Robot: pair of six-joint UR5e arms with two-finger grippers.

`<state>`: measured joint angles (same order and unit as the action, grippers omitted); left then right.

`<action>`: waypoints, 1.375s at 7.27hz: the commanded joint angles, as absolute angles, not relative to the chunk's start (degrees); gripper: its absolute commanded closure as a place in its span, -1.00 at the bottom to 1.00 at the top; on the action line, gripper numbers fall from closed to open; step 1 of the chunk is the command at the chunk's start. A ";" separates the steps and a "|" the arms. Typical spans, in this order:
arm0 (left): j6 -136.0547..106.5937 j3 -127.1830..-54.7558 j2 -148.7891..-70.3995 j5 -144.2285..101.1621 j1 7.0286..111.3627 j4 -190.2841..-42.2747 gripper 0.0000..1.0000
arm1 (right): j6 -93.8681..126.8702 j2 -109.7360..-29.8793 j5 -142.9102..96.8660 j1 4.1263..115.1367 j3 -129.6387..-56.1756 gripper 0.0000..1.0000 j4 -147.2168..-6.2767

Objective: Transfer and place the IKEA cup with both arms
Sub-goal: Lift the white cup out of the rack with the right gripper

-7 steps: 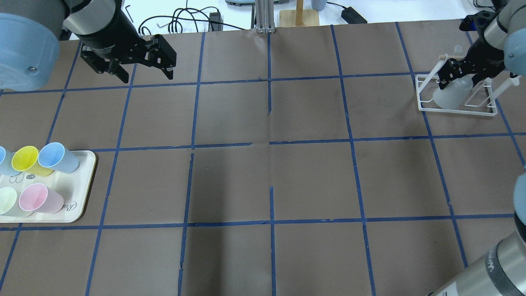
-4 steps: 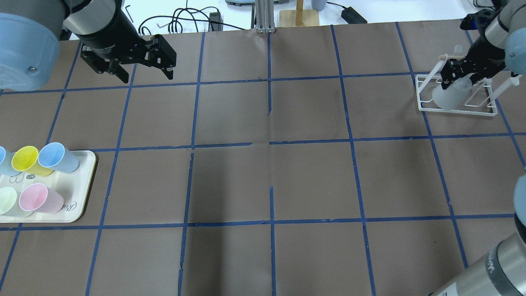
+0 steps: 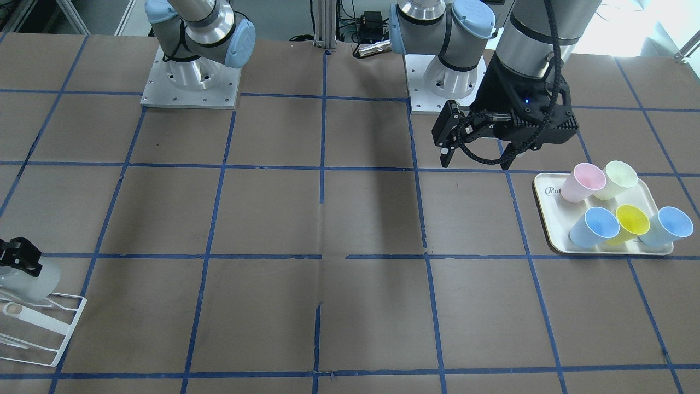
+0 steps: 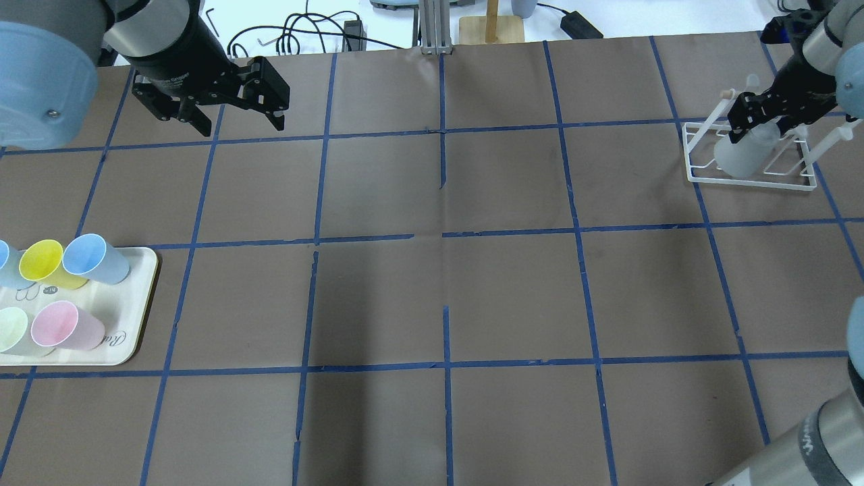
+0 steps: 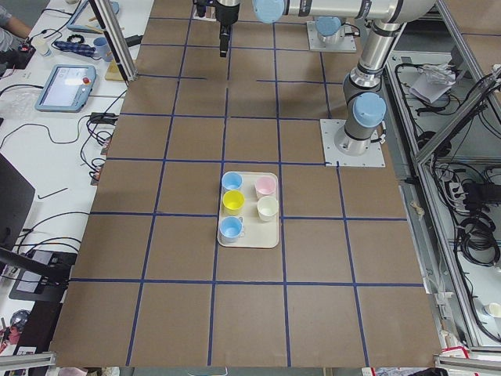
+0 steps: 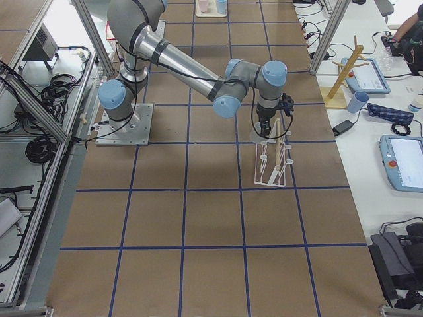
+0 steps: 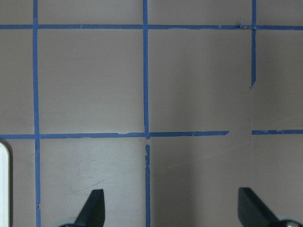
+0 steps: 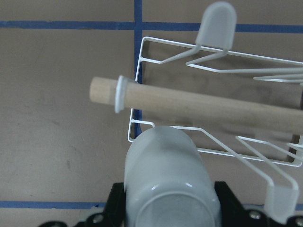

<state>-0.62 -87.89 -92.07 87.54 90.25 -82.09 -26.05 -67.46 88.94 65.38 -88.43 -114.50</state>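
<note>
The IKEA cup (image 4: pixel 742 154) is a pale grey-white tumbler, tilted over the white wire rack (image 4: pixel 749 181) at the table's far right. My right gripper (image 4: pixel 769 113) is shut on it. In the right wrist view the cup (image 8: pixel 165 175) sits between the black fingers (image 8: pixel 116 210), just in front of a wooden dowel (image 8: pixel 203 105). In the front-facing view the cup (image 3: pixel 35 279) and right gripper (image 3: pixel 19 257) are at the left edge. My left gripper (image 4: pixel 239 123) is open and empty, high above the far left of the table; it also shows in the front-facing view (image 3: pixel 476 160).
A cream tray (image 4: pixel 131 334) at the left edge holds pink, pale yellow-green, yellow and light blue cups; it also shows in the front-facing view (image 3: pixel 547 219). The rack (image 3: pixel 41 334) has upright prongs. Cables and a wooden stand (image 4: pixel 491 27) lie beyond the far edge.
My right gripper has hardly moved with the cup, over the rack. The left arm has not moved.
</note>
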 commanded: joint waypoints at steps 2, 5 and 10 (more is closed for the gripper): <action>-0.70 -87.72 -91.93 87.54 90.26 -82.09 -1.00 | -26.46 -67.85 89.03 65.39 -81.77 0.39 -106.57; -0.62 -87.89 -92.02 87.54 90.18 -81.65 -1.00 | -26.46 -72.13 88.77 65.48 -79.01 0.43 -96.71; -0.88 -87.98 -91.93 87.19 89.83 -81.74 -1.00 | -25.76 -88.40 62.51 67.67 -79.71 0.47 -75.80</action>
<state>-0.67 -87.92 -92.01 87.46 90.08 -81.60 -26.30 -85.23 74.39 66.93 -79.35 -81.20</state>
